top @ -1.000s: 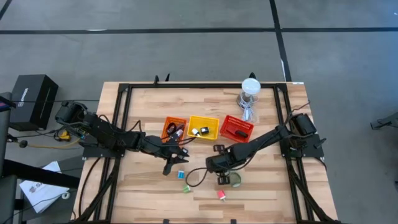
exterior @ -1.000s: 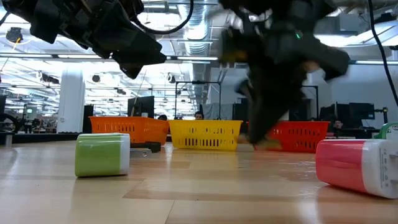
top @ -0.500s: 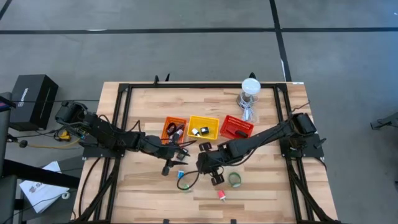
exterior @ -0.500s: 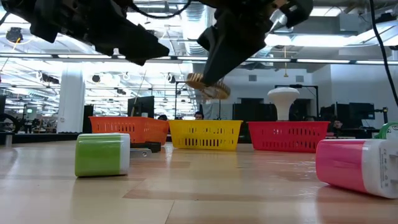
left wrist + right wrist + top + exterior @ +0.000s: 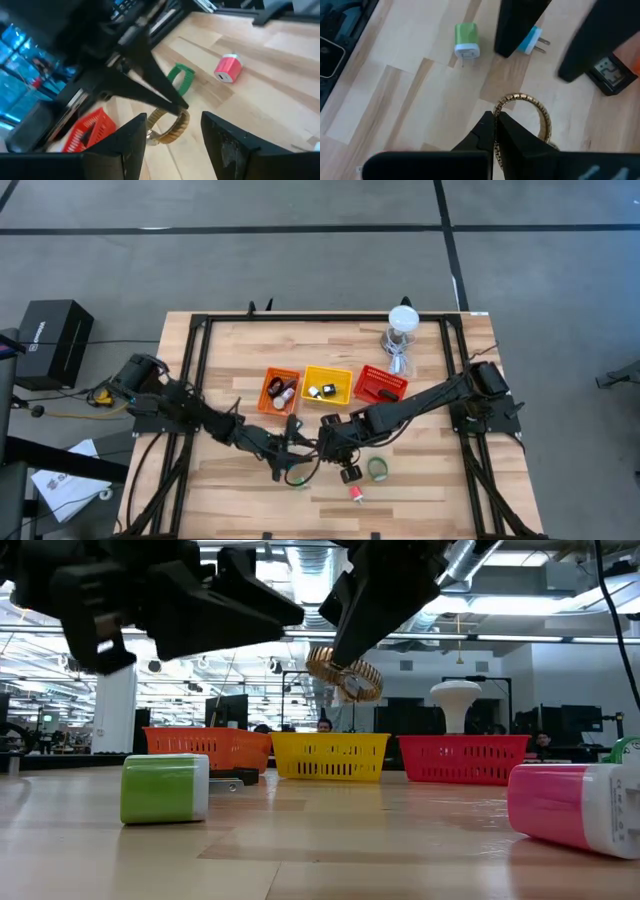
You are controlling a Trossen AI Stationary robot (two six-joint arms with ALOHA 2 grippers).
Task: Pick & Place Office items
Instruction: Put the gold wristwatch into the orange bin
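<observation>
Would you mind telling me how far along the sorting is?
Done: some items sit in the orange basket and yellow basket. In hand: the right hand holds a beige ring, left hand open beside it. Left: green ring, pink plug, green plug.

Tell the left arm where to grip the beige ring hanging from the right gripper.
Take the free lower arc of the beige ring, opposite the right gripper, which pinches its rim. The ring hangs in the air above the table, so its far side is clear. The left gripper is open and faces that arc; come straight in.
</observation>
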